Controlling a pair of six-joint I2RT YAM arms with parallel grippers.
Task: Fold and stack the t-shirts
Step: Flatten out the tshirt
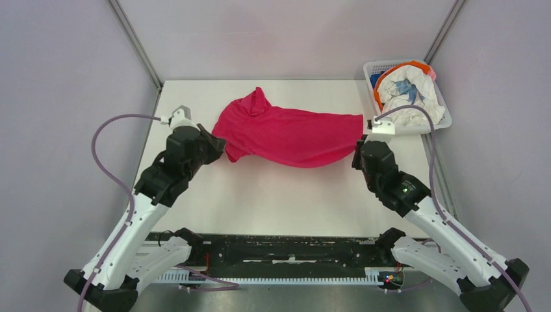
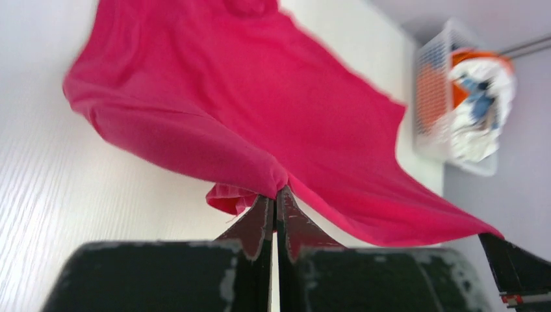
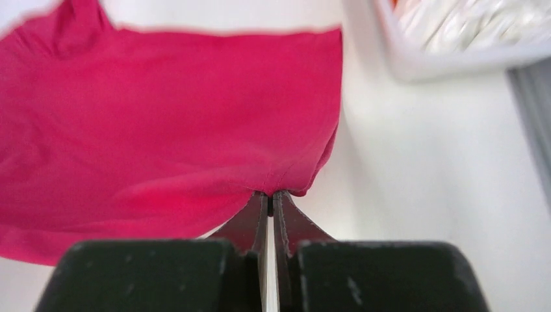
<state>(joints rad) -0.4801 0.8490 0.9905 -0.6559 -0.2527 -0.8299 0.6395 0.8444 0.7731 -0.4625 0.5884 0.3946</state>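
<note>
A magenta-red t-shirt [image 1: 286,133] hangs stretched between my two grippers above the white table [image 1: 273,195]. My left gripper [image 1: 219,151] is shut on its left corner; in the left wrist view the fingertips [image 2: 276,195] pinch bunched cloth of the shirt [image 2: 260,110]. My right gripper [image 1: 359,144] is shut on its right corner; in the right wrist view the tips [image 3: 271,195] pinch the hem of the shirt [image 3: 162,117]. The far part of the shirt rests on the table. A white t-shirt with blue print [image 1: 409,97] and an orange one [image 1: 422,65] lie in the basket.
A white plastic basket [image 1: 373,68] stands at the table's far right corner, just behind my right gripper; it shows in the left wrist view [image 2: 429,97] and the right wrist view [image 3: 416,62]. Grey walls and metal posts surround the table.
</note>
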